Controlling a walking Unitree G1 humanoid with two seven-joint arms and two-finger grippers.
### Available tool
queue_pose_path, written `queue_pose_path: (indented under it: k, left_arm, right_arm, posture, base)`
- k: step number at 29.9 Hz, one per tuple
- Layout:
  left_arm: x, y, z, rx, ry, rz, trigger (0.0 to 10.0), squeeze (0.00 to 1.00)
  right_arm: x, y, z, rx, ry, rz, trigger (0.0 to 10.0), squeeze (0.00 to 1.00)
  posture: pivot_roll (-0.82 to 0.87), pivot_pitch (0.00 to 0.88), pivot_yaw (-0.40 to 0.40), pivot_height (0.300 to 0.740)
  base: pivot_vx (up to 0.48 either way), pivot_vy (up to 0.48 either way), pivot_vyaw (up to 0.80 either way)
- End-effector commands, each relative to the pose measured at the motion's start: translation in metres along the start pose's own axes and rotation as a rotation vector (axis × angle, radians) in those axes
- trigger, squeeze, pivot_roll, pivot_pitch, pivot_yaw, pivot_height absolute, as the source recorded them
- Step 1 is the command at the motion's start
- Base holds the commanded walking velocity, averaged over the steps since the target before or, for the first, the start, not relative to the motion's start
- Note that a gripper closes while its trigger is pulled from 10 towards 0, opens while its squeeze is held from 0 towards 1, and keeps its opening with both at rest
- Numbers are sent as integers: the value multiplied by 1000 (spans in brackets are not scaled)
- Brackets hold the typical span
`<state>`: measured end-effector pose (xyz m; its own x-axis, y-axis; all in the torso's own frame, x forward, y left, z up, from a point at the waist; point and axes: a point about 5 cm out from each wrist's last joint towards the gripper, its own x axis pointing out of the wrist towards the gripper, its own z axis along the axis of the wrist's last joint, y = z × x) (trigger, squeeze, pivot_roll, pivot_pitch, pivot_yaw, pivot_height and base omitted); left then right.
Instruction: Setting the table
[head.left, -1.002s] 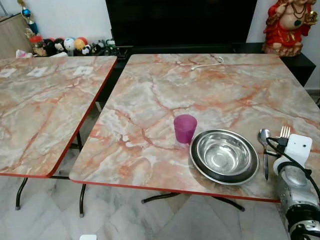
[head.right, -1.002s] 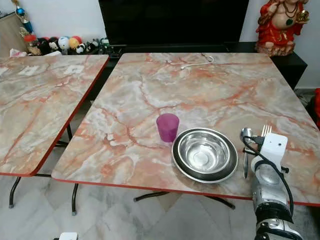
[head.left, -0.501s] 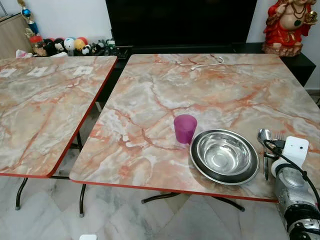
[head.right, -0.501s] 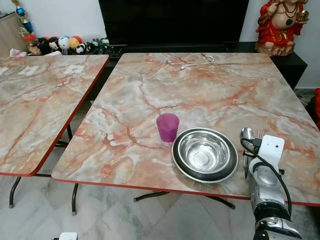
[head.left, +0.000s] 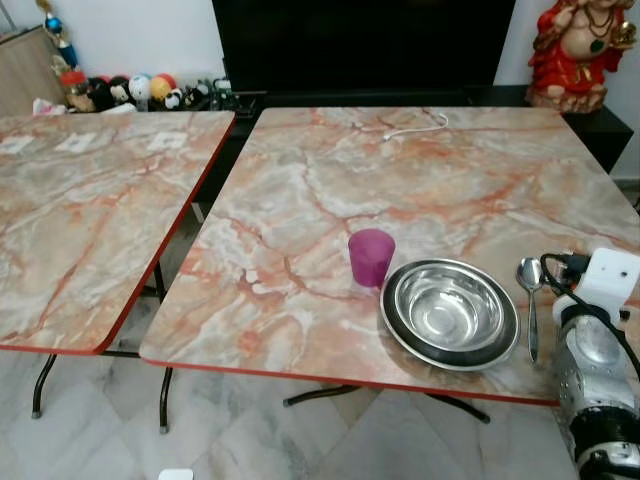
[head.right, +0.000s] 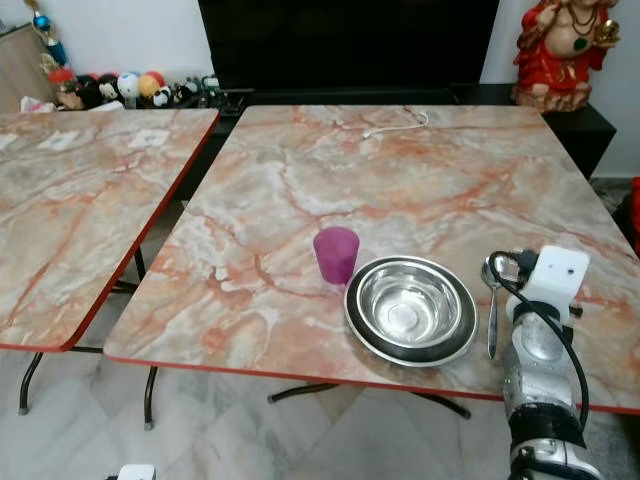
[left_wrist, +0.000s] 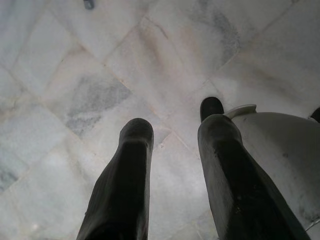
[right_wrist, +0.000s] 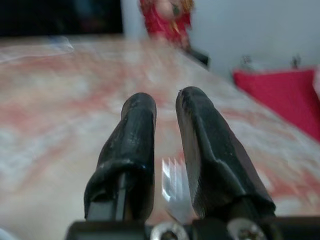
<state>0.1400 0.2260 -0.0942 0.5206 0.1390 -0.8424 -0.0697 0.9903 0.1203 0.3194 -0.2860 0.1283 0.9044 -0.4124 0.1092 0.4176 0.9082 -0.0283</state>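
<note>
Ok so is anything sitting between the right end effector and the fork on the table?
Nothing visible. In the right wrist view the fork's tines show in the gap between the right end effector's fingers, with bare table around them.

Even daylight; blurred right-wrist background.

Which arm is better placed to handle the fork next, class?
Right: the right gripper sits over the table with the fork below its fingers. The left gripper hangs above the floor.

R arm (head.left: 597, 350) raised, fingers (right_wrist: 137, 145) slightly apart; L fingers (left_wrist: 125, 185) parted, pointing down.
</note>
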Motion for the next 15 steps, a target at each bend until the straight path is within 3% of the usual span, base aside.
queue_pose_path:
  k: [1, 3, 6, 10, 15]
  left_arm:
    - [-1, 6, -4, 3, 13, 10, 10000, 0]
    - [-1, 6, -5, 3, 13, 11, 10000, 0]
    - [-1, 7, -4, 12, 12, 12, 10000, 0]
    - [-2, 7, -4, 9, 9, 13, 10000, 0]
    - [-1, 6, -4, 9, 7, 12, 10000, 0]
  right_arm:
    - [-6, 8, 19, 27, -96, 49, 10000, 0]
    - [-8, 10, 23, 18, -112, 62, 10000, 0]
    - [-17, 23, 43, 68, -218, 125, 10000, 0]
    - [-23, 33, 49, 36, -251, 166, 10000, 0]
    - [-29, 49, 44, 98, -203, 210, 10000, 0]
  posture:
    - [-73, 6, 58, 740]
    - [-75, 6, 59, 740]
    - [-88, 11, 57, 740]
    - [-85, 11, 51, 740]
    - [-78, 0, 44, 740]
  base:
    - [0, 0, 0]
    - [0, 0, 0]
    - [0, 0, 0]
    - [0, 0, 761]
    - [0, 0, 776]
